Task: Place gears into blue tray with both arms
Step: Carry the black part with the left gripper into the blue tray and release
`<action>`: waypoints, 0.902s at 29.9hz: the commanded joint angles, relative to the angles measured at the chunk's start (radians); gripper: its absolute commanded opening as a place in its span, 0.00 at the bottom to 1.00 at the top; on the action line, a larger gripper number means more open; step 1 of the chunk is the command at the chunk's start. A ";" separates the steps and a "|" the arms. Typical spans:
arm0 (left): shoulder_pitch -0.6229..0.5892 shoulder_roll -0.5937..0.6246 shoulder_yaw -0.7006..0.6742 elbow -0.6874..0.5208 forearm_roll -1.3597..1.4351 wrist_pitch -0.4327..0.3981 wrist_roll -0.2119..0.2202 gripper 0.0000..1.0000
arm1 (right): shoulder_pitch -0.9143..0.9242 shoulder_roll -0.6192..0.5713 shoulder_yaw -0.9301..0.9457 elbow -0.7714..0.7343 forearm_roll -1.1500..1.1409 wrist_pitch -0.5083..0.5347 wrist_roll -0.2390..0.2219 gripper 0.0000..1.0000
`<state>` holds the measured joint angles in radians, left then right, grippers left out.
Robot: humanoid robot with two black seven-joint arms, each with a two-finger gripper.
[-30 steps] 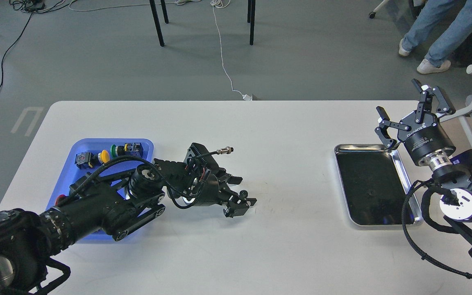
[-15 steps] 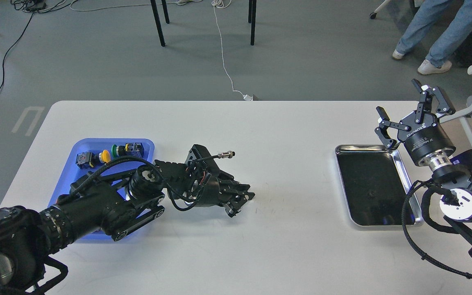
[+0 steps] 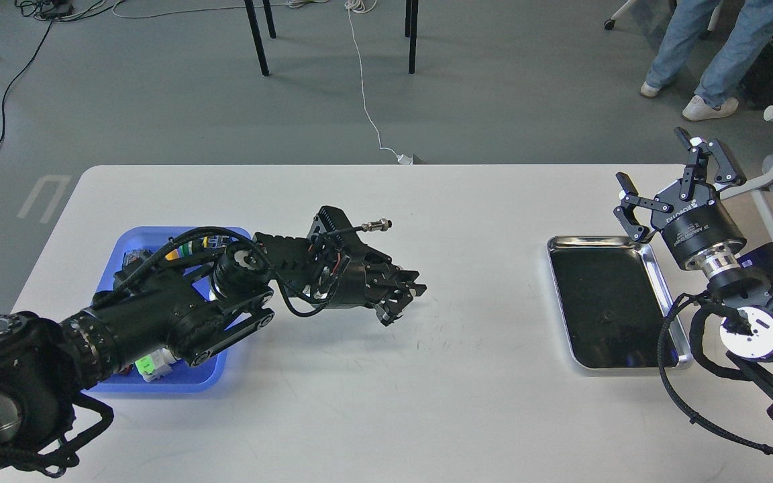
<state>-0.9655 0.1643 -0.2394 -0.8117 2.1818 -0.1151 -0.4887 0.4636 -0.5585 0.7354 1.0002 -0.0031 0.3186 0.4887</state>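
Note:
My left gripper [image 3: 401, 300] hangs just above the white table [image 3: 467, 396], right of the blue tray [image 3: 207, 376]. Its fingers are shut, and the small black gear that lay between them no longer shows on the table; it is hidden in the closed tips. My left arm crosses over the blue tray and covers most of it. At the far right, my right gripper [image 3: 655, 176] is raised over the far corner of the silver tray [image 3: 653, 263], open with nothing between its fingers.
Coloured push-button switches [image 3: 184, 251] lie at the blue tray's far end and a green-and-white part [image 3: 149, 365] near its front. The silver tray has a black inside. A person's legs [image 3: 708, 47] and chair legs stand beyond the table.
My left gripper closed around the gear on the table, then rose and shifted slightly away from me. My left arm swung further over the blue tray. The right arm stayed put.

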 commanded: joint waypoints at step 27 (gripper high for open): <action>0.200 0.607 0.015 -0.164 -0.007 0.005 0.000 0.20 | 0.004 0.003 -0.016 0.015 -0.002 0.002 0.000 0.97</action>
<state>-0.7892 0.7460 -0.2239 -0.9755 2.1772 -0.1118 -0.4887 0.4692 -0.5548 0.7191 1.0158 -0.0047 0.3207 0.4887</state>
